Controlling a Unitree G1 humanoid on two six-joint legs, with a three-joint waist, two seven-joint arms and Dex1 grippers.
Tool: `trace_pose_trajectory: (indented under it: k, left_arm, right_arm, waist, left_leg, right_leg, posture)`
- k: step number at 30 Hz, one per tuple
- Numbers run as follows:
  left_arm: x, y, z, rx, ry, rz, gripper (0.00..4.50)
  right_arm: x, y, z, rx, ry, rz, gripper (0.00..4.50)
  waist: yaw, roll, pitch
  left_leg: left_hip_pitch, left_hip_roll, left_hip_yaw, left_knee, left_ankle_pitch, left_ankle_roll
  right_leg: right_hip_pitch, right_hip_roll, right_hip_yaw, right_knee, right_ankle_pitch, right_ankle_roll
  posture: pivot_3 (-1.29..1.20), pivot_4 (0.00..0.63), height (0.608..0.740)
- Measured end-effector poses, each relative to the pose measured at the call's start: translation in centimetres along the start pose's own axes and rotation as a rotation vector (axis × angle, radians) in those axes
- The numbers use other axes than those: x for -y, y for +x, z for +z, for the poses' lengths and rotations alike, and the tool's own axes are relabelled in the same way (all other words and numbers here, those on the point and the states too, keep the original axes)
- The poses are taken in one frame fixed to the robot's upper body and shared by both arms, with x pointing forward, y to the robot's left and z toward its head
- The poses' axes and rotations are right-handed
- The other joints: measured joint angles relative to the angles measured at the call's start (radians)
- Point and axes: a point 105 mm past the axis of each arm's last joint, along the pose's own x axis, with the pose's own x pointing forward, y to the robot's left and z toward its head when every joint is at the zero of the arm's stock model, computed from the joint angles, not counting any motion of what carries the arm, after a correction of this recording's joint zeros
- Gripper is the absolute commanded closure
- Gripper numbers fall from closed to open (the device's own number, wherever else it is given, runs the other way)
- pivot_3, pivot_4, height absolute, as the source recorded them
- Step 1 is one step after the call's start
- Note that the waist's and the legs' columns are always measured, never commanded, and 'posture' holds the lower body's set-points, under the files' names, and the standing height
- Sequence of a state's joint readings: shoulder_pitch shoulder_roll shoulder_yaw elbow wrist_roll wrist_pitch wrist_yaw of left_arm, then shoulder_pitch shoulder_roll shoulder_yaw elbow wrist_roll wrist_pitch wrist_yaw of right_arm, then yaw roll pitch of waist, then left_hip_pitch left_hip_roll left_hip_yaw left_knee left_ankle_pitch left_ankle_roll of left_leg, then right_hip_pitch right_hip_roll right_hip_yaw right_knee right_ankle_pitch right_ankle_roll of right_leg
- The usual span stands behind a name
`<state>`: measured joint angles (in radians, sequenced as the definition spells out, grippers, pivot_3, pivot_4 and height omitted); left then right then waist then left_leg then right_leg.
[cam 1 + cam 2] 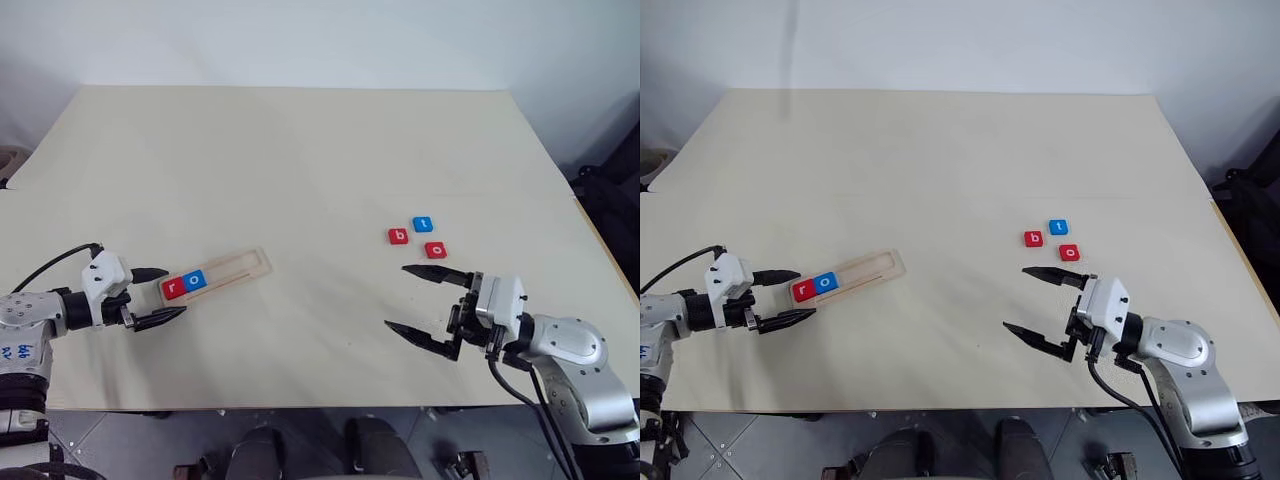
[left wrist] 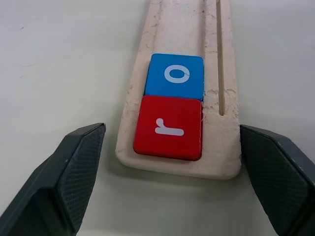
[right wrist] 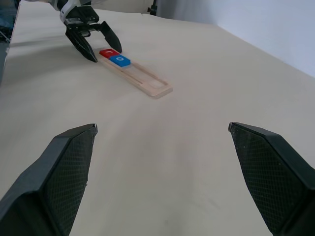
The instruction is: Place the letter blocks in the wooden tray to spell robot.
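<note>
At wooden tray [image 1: 236, 268] end, left jaws wide open, straddling it, gripping nothing; right jaws wide open, empty.

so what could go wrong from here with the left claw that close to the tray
1. The open left claw straddles the wooden tray at its end; closing or pushing on could shove the tray and skew it.
2. The red r and blue o sit loose in the tray beside its groove, so a knock might slide them out of line.
3. The red b, blue t and red o lie close together near the open right claw; picking one could bump the others.
</note>
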<state>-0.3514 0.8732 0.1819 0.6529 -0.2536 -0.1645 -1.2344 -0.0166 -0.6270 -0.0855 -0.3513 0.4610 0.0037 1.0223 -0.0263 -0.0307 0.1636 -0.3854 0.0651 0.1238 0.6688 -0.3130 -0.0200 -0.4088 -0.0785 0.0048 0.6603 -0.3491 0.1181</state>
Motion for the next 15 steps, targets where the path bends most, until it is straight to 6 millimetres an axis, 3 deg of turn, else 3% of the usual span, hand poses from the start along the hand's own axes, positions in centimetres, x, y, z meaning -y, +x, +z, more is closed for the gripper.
trace_pose_trajectory:
  k: [3,10,15]
  left_arm:
    - [0.2,0.5,0.0,0.020,-0.011,-0.025,1.09]
    - [0.8,1.9,0.7,0.068,0.015,-0.064,1.09]
    - [2.6,4.7,3.0,0.120,0.083,-0.179,1.09]
  right_arm:
    - [0.1,0.0,0.0,-0.002,0.003,-0.006,0.00]
    - [0.2,0.0,-0.1,-0.011,0.008,-0.008,0.00]
    - [0.0,-0.9,-0.5,-0.053,0.019,-0.021,0.00]
  waist:
    - [0.002,0.000,0.000]
    - [0.009,0.000,0.000]
    - [0.026,0.000,0.000]
  left_leg:
    - [0.000,0.000,0.000,0.001,0.000,0.000]
    - [-0.001,0.000,0.000,0.004,-0.001,0.001]
    - [-0.003,0.000,0.000,0.009,-0.003,0.002]
  right_leg:
    - [0.000,0.000,0.000,0.000,0.000,0.000]
    - [0.001,-0.001,-0.001,0.001,0.000,0.000]
    - [0.001,0.000,-0.002,0.002,0.000,0.000]
  posture:
    - [0.00,0.150,0.740]
    - [0.00,0.150,0.740]
    - [0.00,0.150,0.740]
